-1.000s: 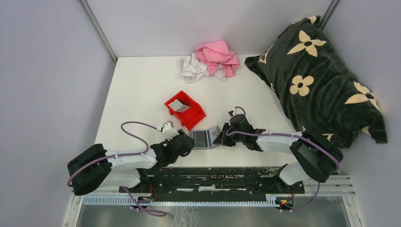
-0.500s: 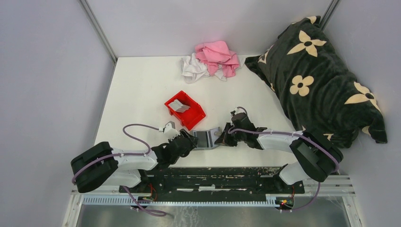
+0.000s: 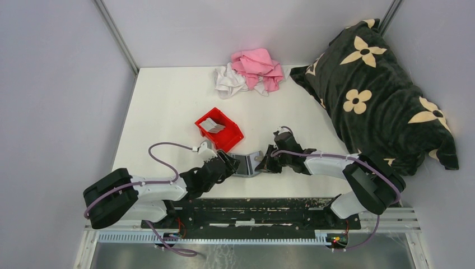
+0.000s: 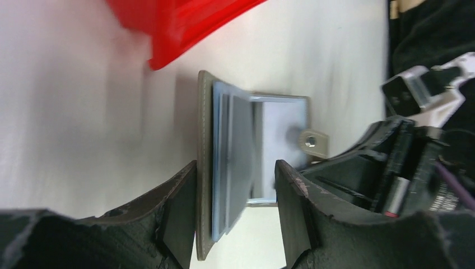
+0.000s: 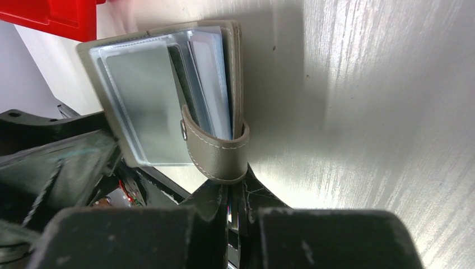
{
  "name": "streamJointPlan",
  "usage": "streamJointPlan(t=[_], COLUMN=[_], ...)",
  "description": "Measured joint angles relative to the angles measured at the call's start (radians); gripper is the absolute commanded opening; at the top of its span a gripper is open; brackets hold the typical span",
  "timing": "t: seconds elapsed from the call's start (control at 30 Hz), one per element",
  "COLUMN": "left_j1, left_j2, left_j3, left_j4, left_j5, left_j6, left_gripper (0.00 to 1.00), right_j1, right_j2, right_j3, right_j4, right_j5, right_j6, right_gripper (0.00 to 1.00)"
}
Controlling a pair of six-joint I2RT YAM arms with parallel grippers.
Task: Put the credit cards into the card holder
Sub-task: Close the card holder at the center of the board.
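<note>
The card holder (image 3: 245, 164) lies open by the middle of the table's (image 3: 168, 106) near edge, just beside the red bin (image 3: 231, 141), where the credit cards (image 3: 212, 125) sit. Your right gripper (image 3: 263, 162) has its fingers pressed together on the holder's strap. Your left gripper (image 3: 228, 163) has its fingers spread astride the left cover. Close the left squarely on that cover alone, not the plastic sleeves, then draw both sides gently apart so a pocket gapes without lifting the holder.
</note>
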Motion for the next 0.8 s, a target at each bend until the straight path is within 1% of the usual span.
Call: streamJointPlan(t=[0.1, 0.27, 0.47, 0.6, 0.8], left_j1=[0.000, -0.002, -0.005, -0.013, -0.024], left_j2=[-0.023, -0.026, 0.008, 0.049, 0.109], left_j3=[0.034, 0.079, 0.114, 0.138, 0.196], left_j4=[-0.002, -0.002, 0.000, 0.011, 0.019], left_j5=[0.009, 0.018, 0.034, 0.042, 0.056], left_j6=[0.015, 0.030, 0.039, 0.039, 0.044], left_gripper=[0.57, 0.56, 0.55, 0.55, 0.54], right_j1=[0.000, 0.000, 0.000, 0.000, 0.000], right_j2=[0.001, 0.002, -0.006, -0.016, -0.034], right_j3=[0.007, 0.023, 0.049, 0.077, 0.112], right_j4=[-0.014, -0.053, -0.147, -0.209, -0.312], right_j5=[0.000, 0.016, 0.056, 0.089, 0.165], right_j6=[-0.005, -0.031, -0.084, -0.129, -0.206], right_gripper=[0.12, 0.32, 0.46, 0.50, 0.53])
